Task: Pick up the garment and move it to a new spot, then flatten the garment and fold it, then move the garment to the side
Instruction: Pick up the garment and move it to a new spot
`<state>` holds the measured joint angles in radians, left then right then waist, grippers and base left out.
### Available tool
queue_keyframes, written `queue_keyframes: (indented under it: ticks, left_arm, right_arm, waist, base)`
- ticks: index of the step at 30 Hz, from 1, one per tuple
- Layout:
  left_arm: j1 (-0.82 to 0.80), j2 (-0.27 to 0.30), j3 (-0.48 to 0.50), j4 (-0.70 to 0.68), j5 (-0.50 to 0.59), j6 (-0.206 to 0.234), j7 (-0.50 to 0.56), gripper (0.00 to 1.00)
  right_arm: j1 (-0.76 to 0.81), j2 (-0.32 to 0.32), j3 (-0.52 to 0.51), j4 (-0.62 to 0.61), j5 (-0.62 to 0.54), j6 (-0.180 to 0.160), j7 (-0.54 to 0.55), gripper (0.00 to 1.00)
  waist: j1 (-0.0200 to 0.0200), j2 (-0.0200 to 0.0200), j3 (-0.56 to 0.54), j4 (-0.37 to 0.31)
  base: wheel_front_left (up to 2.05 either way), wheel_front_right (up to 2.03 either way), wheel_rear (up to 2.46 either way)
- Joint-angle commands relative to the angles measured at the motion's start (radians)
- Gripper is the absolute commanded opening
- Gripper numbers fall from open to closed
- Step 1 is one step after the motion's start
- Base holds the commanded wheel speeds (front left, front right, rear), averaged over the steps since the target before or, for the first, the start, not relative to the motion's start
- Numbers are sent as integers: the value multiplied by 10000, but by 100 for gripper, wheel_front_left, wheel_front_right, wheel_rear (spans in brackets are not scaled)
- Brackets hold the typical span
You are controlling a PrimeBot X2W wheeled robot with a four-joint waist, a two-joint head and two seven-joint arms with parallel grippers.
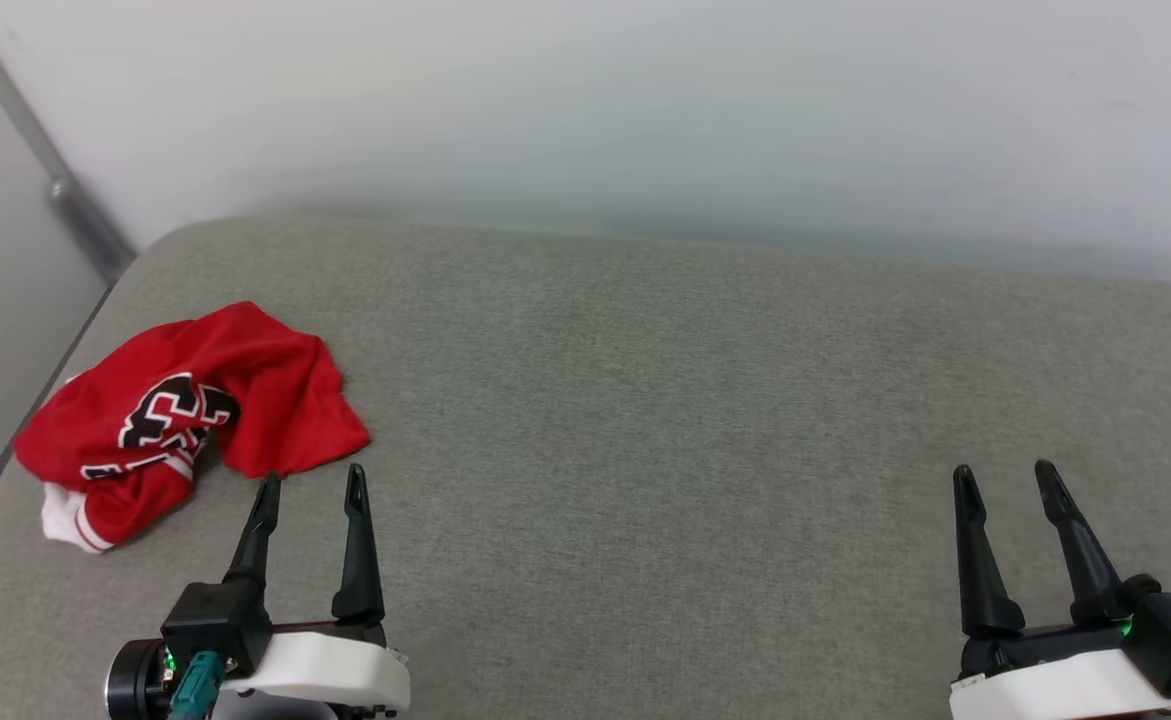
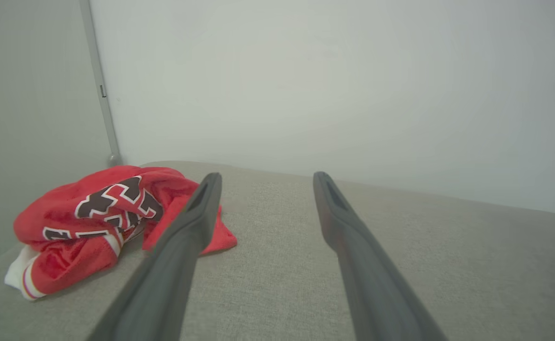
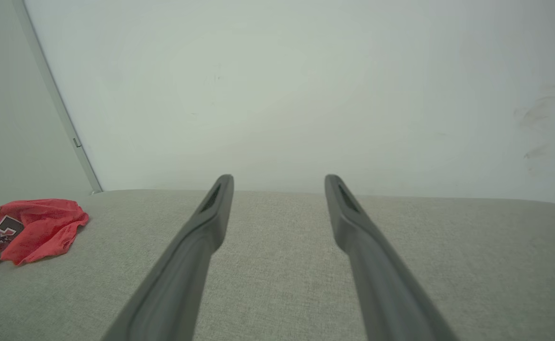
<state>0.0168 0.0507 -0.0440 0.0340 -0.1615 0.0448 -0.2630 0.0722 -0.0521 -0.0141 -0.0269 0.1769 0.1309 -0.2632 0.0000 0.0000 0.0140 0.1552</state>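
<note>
The garment (image 1: 190, 410) lies crumpled in a heap at the far left of the grey fabric surface (image 1: 645, 400): red cloth, black white-outlined letters, a white sleeve with striped trim at its near-left end. My left gripper (image 1: 312, 482) stands open just right of and nearer than the heap, its left fingertip close to the red cloth's edge, nothing between its fingers. In the left wrist view the garment (image 2: 97, 218) sits left of the open gripper (image 2: 265, 179). My right gripper (image 1: 1005, 472) is open at the lower right, far from the garment (image 3: 26, 229).
A white wall (image 1: 645, 110) rises behind the surface. A metal strip (image 1: 55, 180) runs down the wall at the left corner, beside the surface's left edge (image 1: 5, 470). Bare grey fabric stretches between the two grippers.
</note>
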Motion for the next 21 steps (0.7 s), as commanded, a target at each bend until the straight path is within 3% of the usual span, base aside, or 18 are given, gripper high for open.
queue_keyframes:
  ticks: [1,13,21]
  left_arm:
    - [48,-5,35,-4,47,23,-28,100]
    - [-60,-5,222,14,-22,175,-28,100]
    - [-14,-8,435,-104,-54,210,-28,100]
  right_arm:
    - [99,34,13,-47,-49,-1,-23,100]
    - [90,33,34,-150,-261,-3,-25,100]
    - [-52,33,15,-176,-388,-3,-23,100]
  waist:
    - [0,0,13,359]
    - [0,0,199,1902]
    - [0,0,376,2459]
  base:
    - [0,0,0]
    - [0,0,0]
    - [0,0,0]
